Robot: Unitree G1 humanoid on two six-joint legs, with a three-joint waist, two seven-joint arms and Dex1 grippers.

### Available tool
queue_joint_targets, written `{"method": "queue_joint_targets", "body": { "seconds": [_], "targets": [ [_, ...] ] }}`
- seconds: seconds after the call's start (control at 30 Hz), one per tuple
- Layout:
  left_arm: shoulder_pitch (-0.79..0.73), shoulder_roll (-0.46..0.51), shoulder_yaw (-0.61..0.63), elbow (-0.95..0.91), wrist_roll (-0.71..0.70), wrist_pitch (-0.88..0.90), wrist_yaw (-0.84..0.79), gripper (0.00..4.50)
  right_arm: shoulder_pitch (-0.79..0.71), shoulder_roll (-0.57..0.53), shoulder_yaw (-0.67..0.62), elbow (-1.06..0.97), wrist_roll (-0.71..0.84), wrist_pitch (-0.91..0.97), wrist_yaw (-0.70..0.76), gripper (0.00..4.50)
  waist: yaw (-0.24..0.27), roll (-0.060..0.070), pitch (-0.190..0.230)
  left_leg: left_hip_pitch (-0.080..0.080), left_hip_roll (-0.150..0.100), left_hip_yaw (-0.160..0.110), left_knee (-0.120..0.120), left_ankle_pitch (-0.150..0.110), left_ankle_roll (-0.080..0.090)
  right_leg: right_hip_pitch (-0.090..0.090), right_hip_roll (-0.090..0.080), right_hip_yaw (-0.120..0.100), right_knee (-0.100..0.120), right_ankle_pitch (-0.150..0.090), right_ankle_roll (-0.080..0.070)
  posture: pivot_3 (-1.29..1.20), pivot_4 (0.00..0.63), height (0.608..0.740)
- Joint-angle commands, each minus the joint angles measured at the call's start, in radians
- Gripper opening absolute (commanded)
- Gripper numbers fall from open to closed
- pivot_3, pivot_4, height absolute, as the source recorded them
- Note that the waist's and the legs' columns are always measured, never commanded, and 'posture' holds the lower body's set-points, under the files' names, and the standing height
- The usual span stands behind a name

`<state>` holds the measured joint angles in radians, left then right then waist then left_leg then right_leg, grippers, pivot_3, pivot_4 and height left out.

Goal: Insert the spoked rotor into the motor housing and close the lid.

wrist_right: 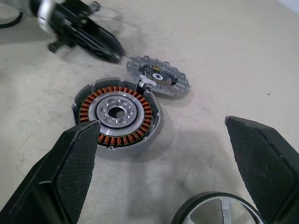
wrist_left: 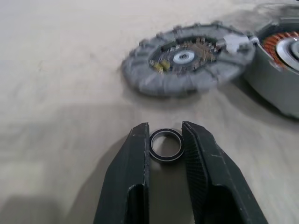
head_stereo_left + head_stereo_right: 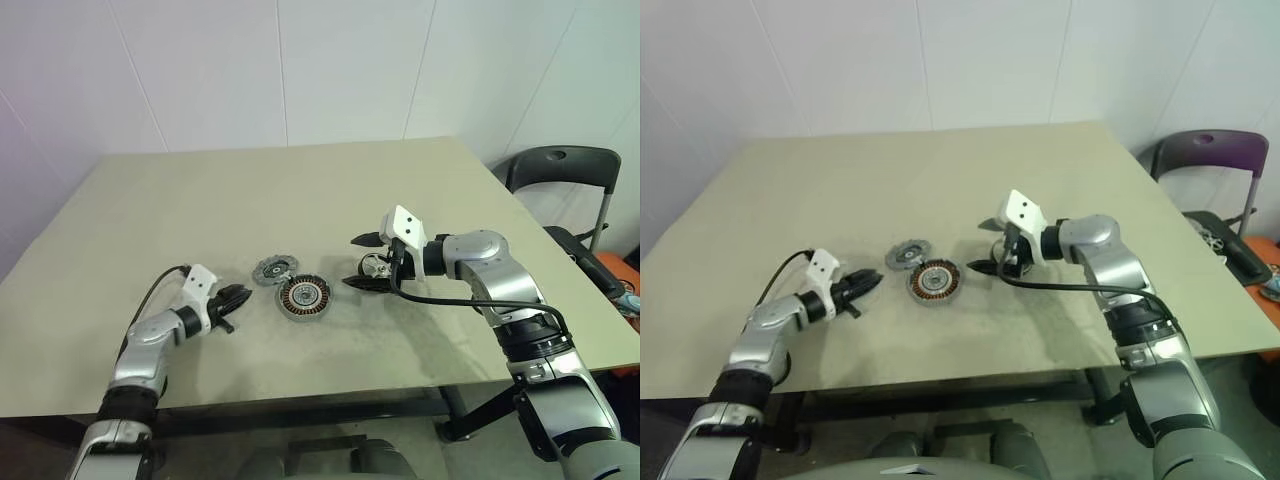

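Note:
The motor housing (image 3: 303, 297), a round part with copper windings around a silver centre, lies on the table (image 3: 200, 200). The lid (image 3: 275, 269), a grey scallop-edged disc, lies just beyond it and touches its rim. My left gripper (image 3: 235, 298) hovers low to the left of both, shut on a small black ring (image 2: 166, 144) pinched between its fingertips. To the right of the housing, the spoked rotor (image 3: 375, 266) rests on the table. My right gripper (image 3: 360, 262) stands wide open around it, one finger above and one below. The rotor's rim (image 1: 219, 210) shows between those fingers.
A dark chair (image 3: 560, 165) stands off the table's right side, with an orange object (image 3: 610, 275) beside it. A black cable (image 3: 450, 298) runs along my right forearm. The table's front edge (image 3: 300, 400) is close below both arms.

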<state>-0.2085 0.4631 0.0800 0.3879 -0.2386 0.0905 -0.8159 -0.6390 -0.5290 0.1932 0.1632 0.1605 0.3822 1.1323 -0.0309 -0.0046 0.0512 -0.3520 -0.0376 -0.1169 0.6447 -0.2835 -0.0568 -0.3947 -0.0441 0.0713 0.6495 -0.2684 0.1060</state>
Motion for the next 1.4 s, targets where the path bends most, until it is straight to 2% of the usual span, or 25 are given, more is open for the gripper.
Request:
{"method": "queue_joint_targets", "body": {
  "seconds": [0.03,0.33,0.47,0.6,0.87,1.07,1.4],
  "targets": [
    [0.07,0.044,0.058,-0.12,-0.062,0.066,-0.021,0.68,-0.025,0.001,0.0,-0.024,0.005,-0.01,-0.003,4.5,-0.002,0.0,0.0,0.0,0.0,0.0,0.0,0.0,0.0,0.0,0.0,0.0,0.0,0.0,0.0,0.0,0.0,0.74],
    [0.209,0.127,0.147,-0.319,-0.219,0.17,-0.131,0.68,-0.028,0.003,0.01,-0.015,0.009,-0.017,-0.001,4.5,-0.002,0.0,0.001,-0.002,0.0,0.0,0.001,0.0,0.0,0.0,0.0,-0.002,-0.001,0.0,0.0,0.0,0.0,0.74],
    [0.198,0.158,0.118,-0.424,-0.266,0.229,-0.185,0.68,-0.029,0.001,0.011,-0.006,0.008,-0.026,0.001,4.5,-0.001,0.0,0.001,-0.003,0.0,0.001,0.001,0.0,0.0,0.0,-0.001,-0.002,-0.002,0.0,0.0,0.0,0.0,0.74],
    [0.133,0.183,0.04,-0.473,-0.251,0.268,-0.234,0.68,-0.034,-0.002,0.01,0.003,0.007,-0.032,0.001,4.5,0.003,0.0,0.001,-0.002,-0.001,0.001,0.001,0.0,0.0,0.0,0.0,-0.003,-0.002,0.0,0.0,0.0,0.0,0.74],
    [-0.115,0.169,-0.129,-0.331,-0.152,0.223,-0.333,0.68,-0.035,-0.016,0.002,0.003,0.005,-0.033,-0.01,4.5,0.013,0.001,0.001,-0.002,-0.001,0.001,0.001,0.0,0.0,0.0,0.0,-0.003,-0.002,0.0,0.0,0.0,0.0,0.74],
    [-0.253,0.097,-0.192,-0.168,-0.086,0.131,-0.362,0.68,-0.023,-0.022,-0.002,-0.011,0.008,-0.026,-0.022,4.5,0.015,0.0,0.001,-0.004,-0.001,0.001,0.001,0.0,0.0,-0.001,0.0,-0.003,-0.002,0.0,0.0,0.0,0.0,0.74],
    [-0.349,-0.002,-0.25,-0.027,-0.004,0.05,-0.364,0.68,-0.024,-0.023,-0.002,-0.014,0.012,-0.027,-0.035,4.5,0.013,0.0,0.001,-0.004,-0.001,0.001,0.002,0.0,0.0,-0.001,0.0,-0.002,-0.002,0.0,0.0,0.0,0.0,0.74]
  ]
}}
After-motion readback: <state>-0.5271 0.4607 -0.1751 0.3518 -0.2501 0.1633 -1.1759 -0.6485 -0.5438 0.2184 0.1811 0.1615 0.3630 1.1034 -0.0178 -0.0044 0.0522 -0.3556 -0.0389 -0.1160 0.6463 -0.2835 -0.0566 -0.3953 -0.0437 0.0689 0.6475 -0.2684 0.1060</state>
